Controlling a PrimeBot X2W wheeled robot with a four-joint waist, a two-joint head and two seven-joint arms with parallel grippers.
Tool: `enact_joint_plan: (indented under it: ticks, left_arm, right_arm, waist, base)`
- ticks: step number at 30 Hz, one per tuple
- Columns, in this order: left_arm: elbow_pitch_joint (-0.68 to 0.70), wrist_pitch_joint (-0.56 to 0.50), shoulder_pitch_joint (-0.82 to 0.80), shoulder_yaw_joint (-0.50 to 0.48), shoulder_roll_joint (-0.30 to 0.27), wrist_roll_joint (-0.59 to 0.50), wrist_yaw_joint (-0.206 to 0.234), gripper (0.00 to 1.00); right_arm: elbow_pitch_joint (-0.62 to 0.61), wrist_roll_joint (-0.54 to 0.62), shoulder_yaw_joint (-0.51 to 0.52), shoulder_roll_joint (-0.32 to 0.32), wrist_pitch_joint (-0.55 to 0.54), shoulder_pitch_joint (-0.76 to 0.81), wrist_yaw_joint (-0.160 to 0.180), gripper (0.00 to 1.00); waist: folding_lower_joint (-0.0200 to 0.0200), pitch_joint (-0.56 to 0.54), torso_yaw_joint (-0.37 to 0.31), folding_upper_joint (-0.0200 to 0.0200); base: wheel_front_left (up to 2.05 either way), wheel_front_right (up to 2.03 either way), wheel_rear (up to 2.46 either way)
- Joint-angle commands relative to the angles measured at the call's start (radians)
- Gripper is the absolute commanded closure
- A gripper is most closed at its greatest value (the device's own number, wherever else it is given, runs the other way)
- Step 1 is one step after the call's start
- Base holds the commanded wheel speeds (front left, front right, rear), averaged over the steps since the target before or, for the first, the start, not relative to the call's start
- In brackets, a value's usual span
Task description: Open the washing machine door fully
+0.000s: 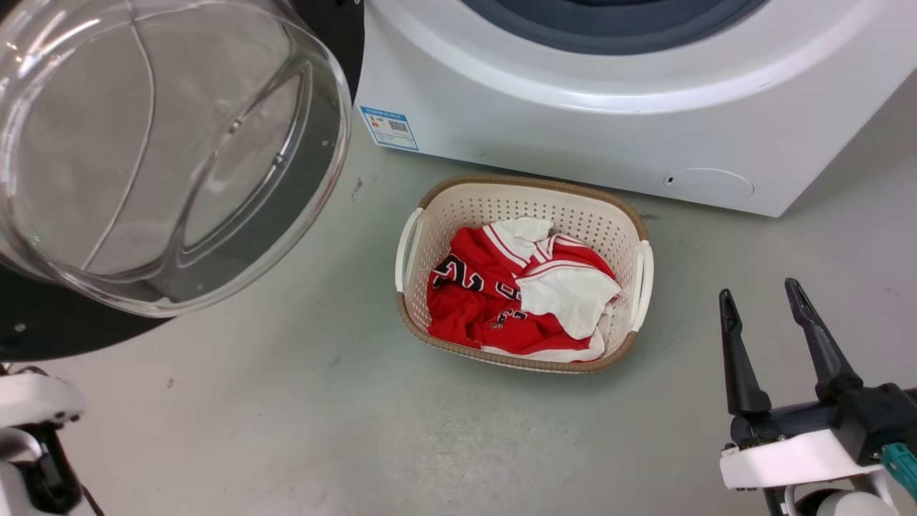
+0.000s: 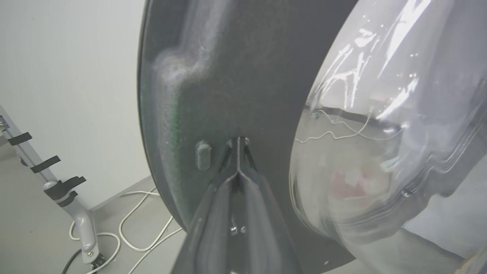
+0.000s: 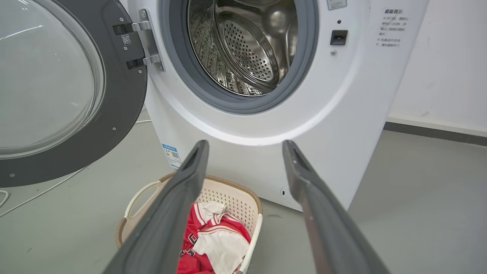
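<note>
- Black plastic rings the washing machine door [image 1: 165, 165] around a clear, bulging glass bowl. The door stands swung out to the left of the white washing machine [image 1: 573, 122], hinged on that side.
- The left claw [image 2: 237, 144], clenched on nothing, touches its tips to the door's speckled inner face beside the bowl. The door lies straight ahead of it, so this is the nearer arm for pushing.
- The right claw [image 1: 758, 290] is spread and empty, well apart from the door.

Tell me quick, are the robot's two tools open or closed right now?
Left tool: closed, tips at the black door.
Right tool: open, empty.
</note>
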State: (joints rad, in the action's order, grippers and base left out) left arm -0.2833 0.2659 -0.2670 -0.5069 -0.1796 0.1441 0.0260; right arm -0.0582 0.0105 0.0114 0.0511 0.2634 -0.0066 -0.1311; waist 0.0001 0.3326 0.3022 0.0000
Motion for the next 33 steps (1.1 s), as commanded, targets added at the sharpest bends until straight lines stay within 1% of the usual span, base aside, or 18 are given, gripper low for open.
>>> enact_joint_plan:
  ticks: [1,7,12,21,28,29,31,32,33]
  left_arm:
    - [-0.009,-0.002,-0.025,-0.010,-0.013,-0.002,-0.002,1.00]
    - [-0.110,-0.002,-0.108,-0.058,-0.064,-0.014,-0.025,1.00]
    - [-0.162,-0.002,-0.152,-0.085,-0.089,-0.029,-0.037,1.00]
    - [-0.208,-0.002,-0.168,-0.119,-0.100,-0.055,-0.058,1.00]
    - [-0.230,-0.002,-0.141,-0.126,-0.092,-0.079,-0.076,1.00]
    - [-0.226,-0.002,-0.134,-0.128,-0.088,-0.079,-0.078,0.94]
    - [-0.214,-0.002,-0.116,-0.127,-0.080,-0.089,-0.085,0.16]
    - [-0.180,-0.002,-0.084,-0.119,-0.063,-0.101,-0.097,0.00]
    - [-0.164,-0.002,-0.073,-0.117,-0.056,-0.104,-0.101,0.00]
  right_arm:
    - [-0.003,0.008,0.000,-0.002,0.002,-0.019,0.001,0.00]
    - [-0.003,0.018,-0.007,-0.002,0.002,-0.034,0.001,0.00]
    - [-0.002,0.021,-0.005,-0.002,0.002,-0.036,0.001,0.00]
    - [0.005,0.010,-0.004,-0.002,0.002,-0.029,0.001,0.00]
    - [0.013,-0.009,-0.003,-0.002,0.002,-0.013,0.001,0.00]
    - [0.014,-0.011,-0.004,-0.002,0.002,-0.011,0.001,0.00]
    - [0.017,-0.019,-0.003,-0.002,0.002,-0.006,0.001,0.00]
    - [0.024,-0.031,0.002,-0.002,0.002,0.005,0.001,0.00]
    - [0.024,-0.036,0.001,-0.002,0.002,0.008,0.001,0.00]
  waist:
    - [-0.0001,0.005,-0.002,0.0000]
    - [-0.0001,0.024,-0.016,0.0000]
    - [-0.0001,0.031,-0.028,0.0000]
    - [-0.0001,0.017,-0.043,0.0000]
    - [-0.0001,-0.029,-0.041,0.0000]
    - [-0.0001,-0.038,-0.041,0.0000]
    - [-0.0001,-0.059,-0.042,0.0000]
    - [-0.0001,-0.095,-0.040,0.0000]
    - [-0.0001,-0.105,-0.040,0.0000]
  base:
    - [0.00,0.00,0.00]
    - [0.00,0.00,0.00]
    - [0.00,0.00,0.00]
    - [0.00,0.00,0.00]
    - [0.00,0.00,0.00]
    - [0.00,0.00,0.00]
    - [0.00,0.00,0.00]
    - [0.00,0.00,0.00]
    - [0.00,0.00,0.00]
